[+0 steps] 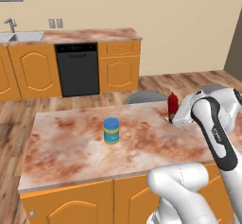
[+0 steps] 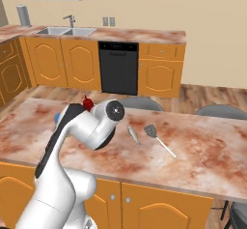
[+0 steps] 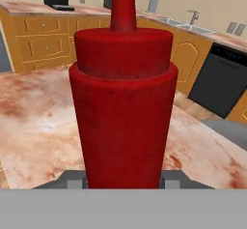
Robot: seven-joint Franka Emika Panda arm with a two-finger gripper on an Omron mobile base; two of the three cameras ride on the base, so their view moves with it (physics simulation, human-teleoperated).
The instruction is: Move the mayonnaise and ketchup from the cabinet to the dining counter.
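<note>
Left base view. One broad island with a reddish-brown marbled stone top, the dining counter [image 1: 71,147], carried one condiment container. One short squat mayonnaise jar [image 1: 111,131] with a blue lid and blue-and-yellow label stood upright near the middle of the top, free of the arm. One slim dark-red ketchup bottle [image 1: 173,106] with a pointed cap was held upright in the air above the right part of the top, directly against the white arm's hand; the gripper [image 1: 171,120] sat at the bottle's lower part, its fingers hidden by the hand. The two containers were well apart. Behind the island, one black dishwasher [image 1: 77,69] sat among orange panelled cabinets.

Right base view. The arm's white and dark links covered most of the ketchup bottle; one red tip [image 2: 87,103] showed above the wrist. A small patch of the jar's blue [image 2: 57,118] showed to the left of the arm. On the stone top to the right lay two utensils: one small silver fish-shaped item [image 2: 133,134] and one slotted spatula [image 2: 158,139], near each other but not touching.

Hand view. The ketchup bottle [image 3: 123,107] was upright and close, between two grey fingertips [image 3: 72,180], which were drawn in narrow against its base, holding it above the marbled top.
</note>
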